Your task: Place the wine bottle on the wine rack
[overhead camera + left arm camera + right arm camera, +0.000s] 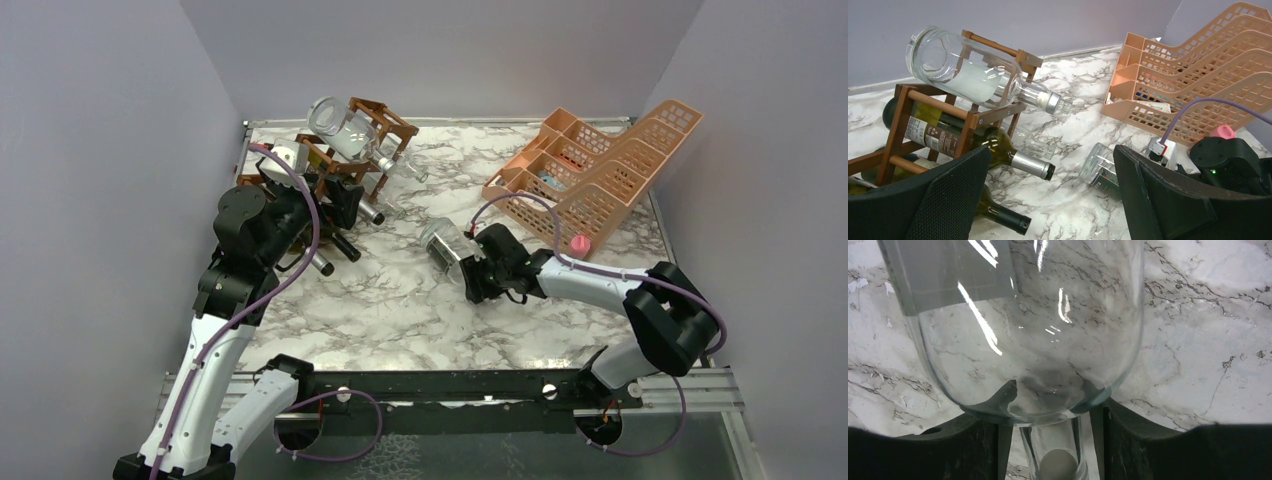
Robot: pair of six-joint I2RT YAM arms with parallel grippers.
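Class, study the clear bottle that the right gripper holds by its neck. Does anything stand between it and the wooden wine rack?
Yes. The open left gripper hovers at the wine rack's near side, and the necks of stored bottles jut out toward the clear bottle in the right gripper.

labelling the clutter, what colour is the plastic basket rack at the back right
The basket rack is peach-orange, clearest in the left wrist view.

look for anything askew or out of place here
The clear bottle atop the wine rack sits crooked, base jutting past the frame's top corner, neck angled down. Nothing looks spilled or broken.
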